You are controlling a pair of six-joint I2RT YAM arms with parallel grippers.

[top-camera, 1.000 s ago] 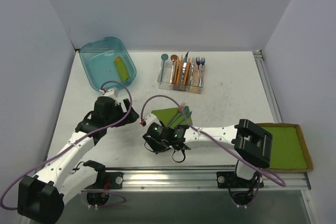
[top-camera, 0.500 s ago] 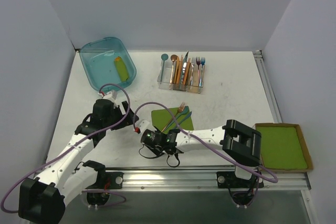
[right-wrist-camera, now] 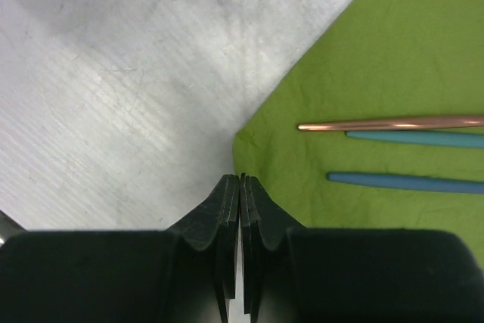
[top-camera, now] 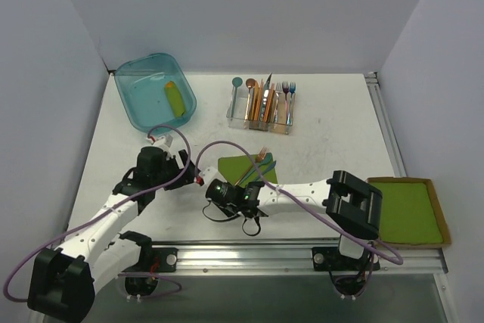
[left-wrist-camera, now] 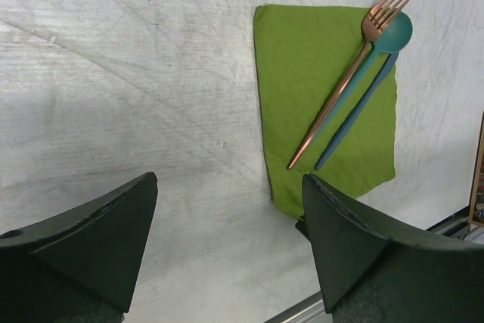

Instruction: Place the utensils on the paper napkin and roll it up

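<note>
My right claw (right-wrist-camera: 240, 181) is closed at the near corner of the paper napkin (right-wrist-camera: 393, 43); I cannot tell if paper is caught. The fork (right-wrist-camera: 393, 122) and spoon (left-wrist-camera: 395, 32) lie diagonally on it. Plan: lift the corner low, fold it over the handles, roll tight. My left claw (left-wrist-camera: 228, 187) gapes empty nearby. The table (left-wrist-camera: 113, 73) edge is close behind, with bare room leftward.

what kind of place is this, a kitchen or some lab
Probably a robot lab test cell, not a dining room: two white robot arms bolted to an aluminium rail at the edge of a white table boxed in by plain walls, with a clear plastic caddy of coloured cutlery.
</note>
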